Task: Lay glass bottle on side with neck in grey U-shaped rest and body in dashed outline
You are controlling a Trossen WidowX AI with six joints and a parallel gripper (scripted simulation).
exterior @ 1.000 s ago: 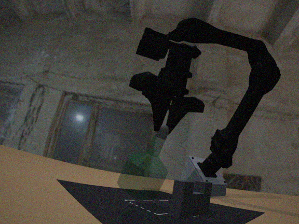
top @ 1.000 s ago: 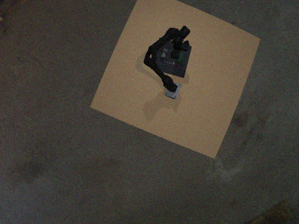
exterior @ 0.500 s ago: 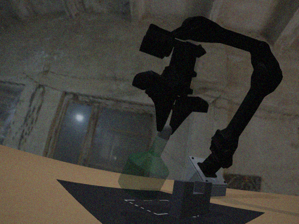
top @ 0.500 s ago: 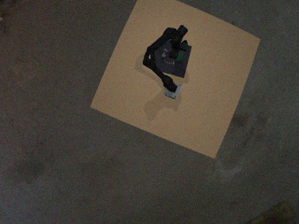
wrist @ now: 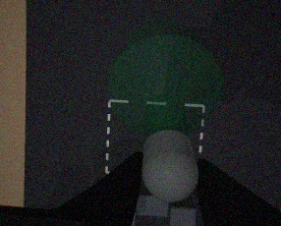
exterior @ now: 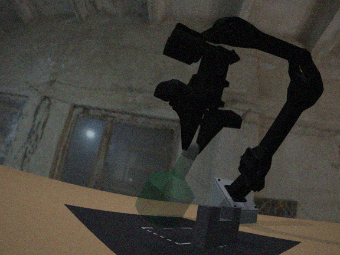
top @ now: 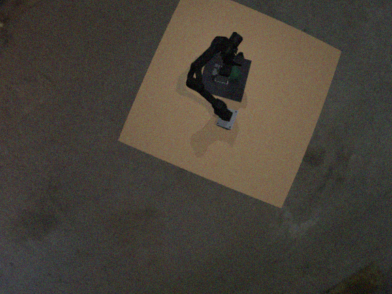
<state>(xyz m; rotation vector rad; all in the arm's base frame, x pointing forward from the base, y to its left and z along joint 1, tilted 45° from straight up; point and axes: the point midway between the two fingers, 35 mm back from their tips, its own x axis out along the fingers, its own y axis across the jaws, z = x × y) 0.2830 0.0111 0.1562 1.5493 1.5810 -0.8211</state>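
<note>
Gripping tilted btl (top: pixel 235 72) (exterior: pixel 165 193) (wrist: pixel 164 74) by neck w/ pincer (top: pixel 235 64) (exterior: pixel 191 151) (wrist: pixel 169 163).

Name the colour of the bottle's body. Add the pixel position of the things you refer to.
The bottle's body (top: pixel 235 72) (exterior: pixel 165 196) (wrist: pixel 164 74) is translucent green; it shows best in the exterior view.

A pale tan, square surface (top: pixel 265 116) (exterior: pixel 35 189) (wrist: pixel 12 98) lies beneath everything. Behind it stands a worn, stained grey plaster wall (exterior: pixel 97 68) with a brown-framed window (exterior: pixel 141 156), a bright round glow showing in the panes. Mottled dark grey floor (top: pixel 85 201) surrounds the surface in the top view.
</note>
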